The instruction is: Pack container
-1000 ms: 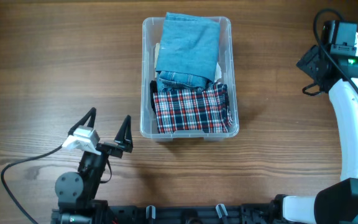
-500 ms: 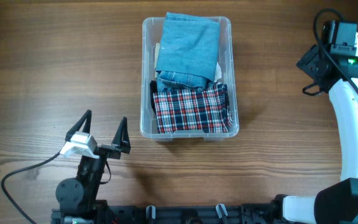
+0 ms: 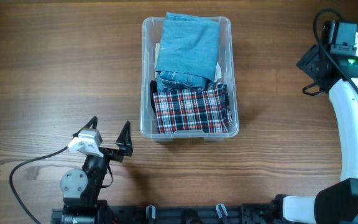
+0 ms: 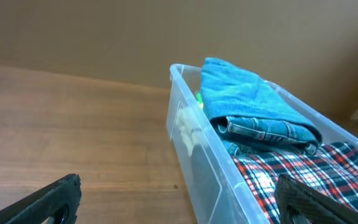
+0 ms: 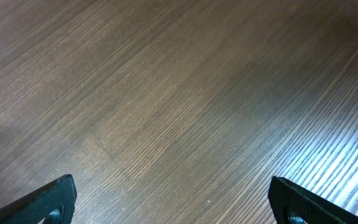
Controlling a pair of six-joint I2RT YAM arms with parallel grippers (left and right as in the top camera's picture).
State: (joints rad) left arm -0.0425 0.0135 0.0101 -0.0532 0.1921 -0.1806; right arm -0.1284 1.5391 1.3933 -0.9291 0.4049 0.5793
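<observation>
The clear plastic container (image 3: pixel 146 74) stands at the table's middle, far side. It holds folded blue jeans (image 3: pixel 188 46) at the far end and a red plaid cloth (image 3: pixel 191 109) at the near end. In the left wrist view the container's wall (image 4: pixel 197 155) shows with the jeans (image 4: pixel 247 102) and the plaid cloth (image 4: pixel 291 174) inside. My left gripper (image 3: pixel 109 134) is open and empty, near the front edge, left of the container's near corner. My right gripper (image 5: pixel 179 202) is open and empty over bare wood; in the overhead view only its arm (image 3: pixel 334 46) shows at the far right.
The wooden table (image 3: pixel 55 62) surrounds the container. A black cable (image 3: pixel 30 165) runs from the left arm toward the front left. The right arm's white link (image 3: pixel 356 124) stands along the right edge.
My left gripper has shifted slightly nearer the front edge and stays open. The right arm and the container's contents have not moved.
</observation>
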